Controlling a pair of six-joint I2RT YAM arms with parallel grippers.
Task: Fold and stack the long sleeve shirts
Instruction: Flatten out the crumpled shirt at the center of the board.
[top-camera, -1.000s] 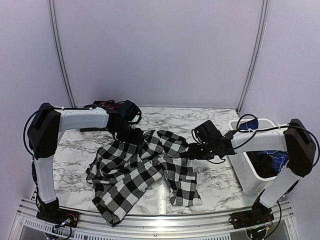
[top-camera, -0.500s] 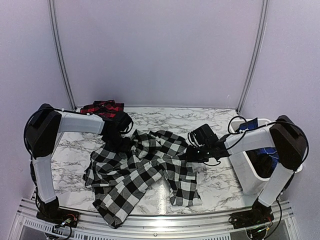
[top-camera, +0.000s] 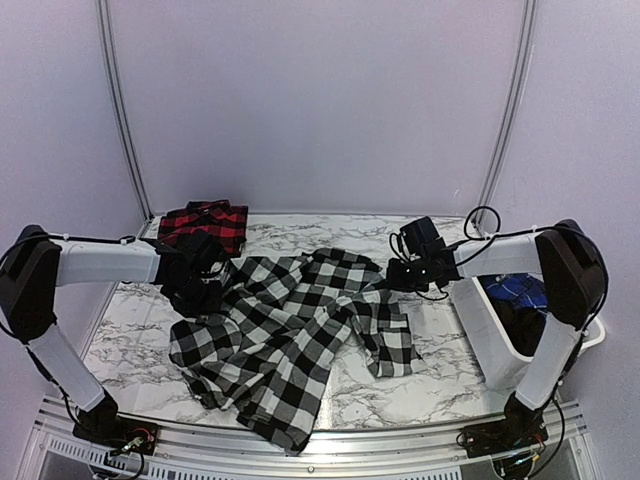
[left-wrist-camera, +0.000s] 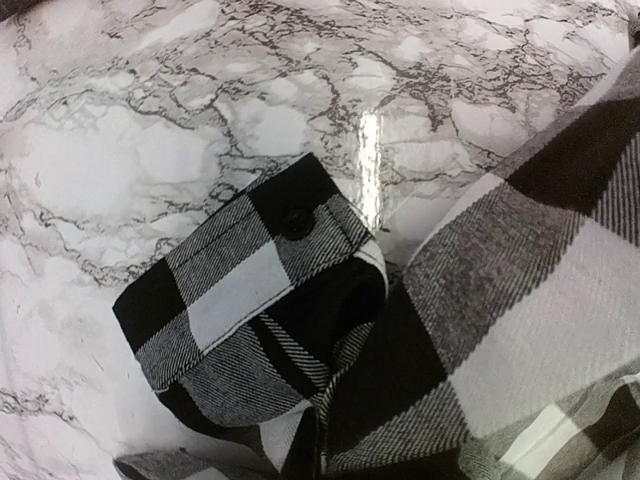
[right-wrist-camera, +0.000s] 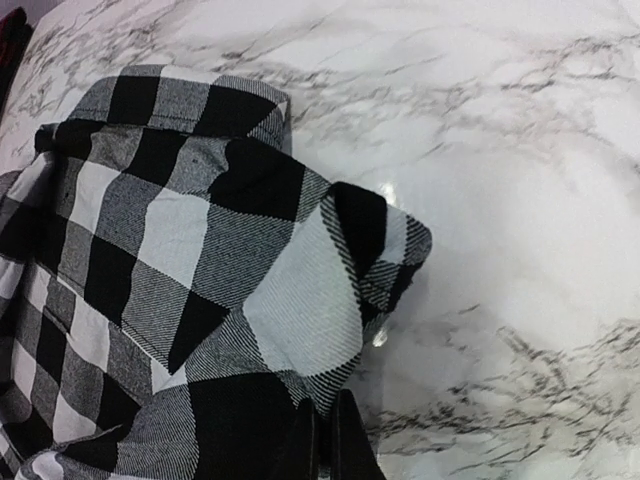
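The right end effector (right-wrist-camera: 321, 430) pinches the black-and-white checked flannel shirt (top-camera: 300, 320) on the marble worktop (top-camera: 440, 380). The left end effector (top-camera: 205, 295) grips it too.

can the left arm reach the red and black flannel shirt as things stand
Probably yes: the red-and-black check flannel shirt lies just beyond the left end effector, nothing between, though it seems busy with the black-and-white check flannel shirt.
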